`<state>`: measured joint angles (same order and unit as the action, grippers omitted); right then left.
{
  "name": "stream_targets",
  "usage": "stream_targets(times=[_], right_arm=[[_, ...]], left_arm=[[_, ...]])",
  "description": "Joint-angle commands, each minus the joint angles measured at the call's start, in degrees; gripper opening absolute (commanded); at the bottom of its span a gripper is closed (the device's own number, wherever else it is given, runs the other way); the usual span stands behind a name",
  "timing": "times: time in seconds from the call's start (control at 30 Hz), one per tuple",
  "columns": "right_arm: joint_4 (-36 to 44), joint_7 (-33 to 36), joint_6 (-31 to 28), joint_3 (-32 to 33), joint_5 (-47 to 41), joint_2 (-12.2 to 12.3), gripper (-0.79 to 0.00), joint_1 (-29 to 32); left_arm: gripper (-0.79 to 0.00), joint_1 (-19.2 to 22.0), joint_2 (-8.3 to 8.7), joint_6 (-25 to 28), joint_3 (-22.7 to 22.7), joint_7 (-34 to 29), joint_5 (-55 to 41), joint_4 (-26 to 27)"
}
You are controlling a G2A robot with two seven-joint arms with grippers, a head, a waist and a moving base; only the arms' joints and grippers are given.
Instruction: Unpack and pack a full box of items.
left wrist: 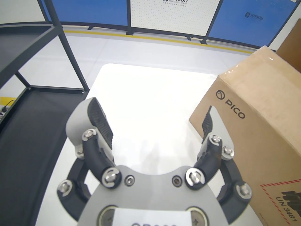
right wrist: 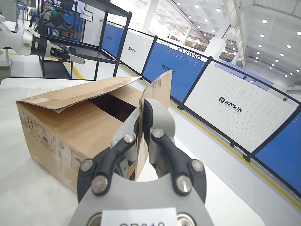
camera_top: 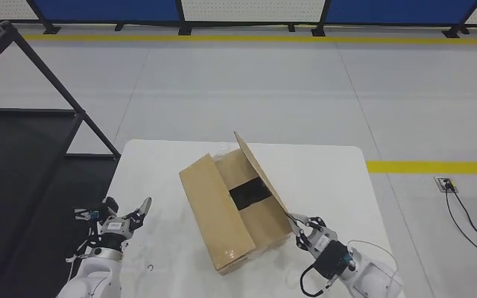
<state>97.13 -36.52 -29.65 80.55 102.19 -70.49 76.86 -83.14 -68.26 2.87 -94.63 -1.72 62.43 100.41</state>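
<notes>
Over on the far left a black metal rack [camera_top: 45, 149] stands on the floor, right against the white desk [camera_top: 156, 171]. Just in from that edge, near the desk's front left corner, sits the left gripper [camera_top: 113, 210], its jaws spread wide with nothing between them. It is close to the left side of the box [camera_top: 223, 216] but clear of it. The cardboard box stands near the middle of the desk, turned at a slant to the desk's edges, with printed handling symbols along its near side. Its left-hand flap [camera_top: 212, 205] lies down over that half of the top, ragged along its free edge. Beside it a dark opening [camera_top: 250, 195] shows into the box, though I cannot make out what is inside. On the other side of that gap the right-hand flap [camera_top: 257, 175] stands up steeply. The right gripper [camera_top: 294, 220] is at the box's front right corner, with its jaws pinched shut on the near edge of that raised flap, the cardboard sandwiched between the two pads. Further right, beyond the desk, a yellow line [camera_top: 417, 167] runs across the pale floor.
</notes>
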Motion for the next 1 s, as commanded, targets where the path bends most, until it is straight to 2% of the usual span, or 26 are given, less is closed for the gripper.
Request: stream_targets(times=[0.0,0.17,0.7,0.73,0.77,0.97], right_arm=[[-0.4,-0.6,-0.5,0.1,-0.6,0.1,-0.785,-0.3],[-1.4,-1.4,-1.7,0.3,-1.4,0.5,-0.785,-1.1],[-5.0,3.8,-1.1,-2.0,-2.6,0.7,-0.785,-6.5],[-5.1,4.0,-1.0,-2.1,-2.9,0.7,-0.517,-6.7],[-5.1,4.3,-0.7,-2.2,-3.2,0.7,0.0,-6.7],[-2.9,4.5,2.0,-1.0,-4.3,1.0,0.0,-5.3]], left_arm=[[0.0,0.1,0.0,0.1,-0.2,0.0,0.0,-0.3],[0.0,0.3,0.04,0.6,-0.7,-0.1,0.5,-1.0],[0.0,-0.4,-0.1,0.8,-0.9,0.1,0.7,-0.9],[0.0,-0.4,-0.12,0.8,-0.8,0.1,0.7,-0.8],[0.0,-0.4,-0.14,0.7,-0.8,0.1,0.7,-0.9],[0.0,0.3,-0.13,1.6,-0.8,0.1,0.9,-1.7]])
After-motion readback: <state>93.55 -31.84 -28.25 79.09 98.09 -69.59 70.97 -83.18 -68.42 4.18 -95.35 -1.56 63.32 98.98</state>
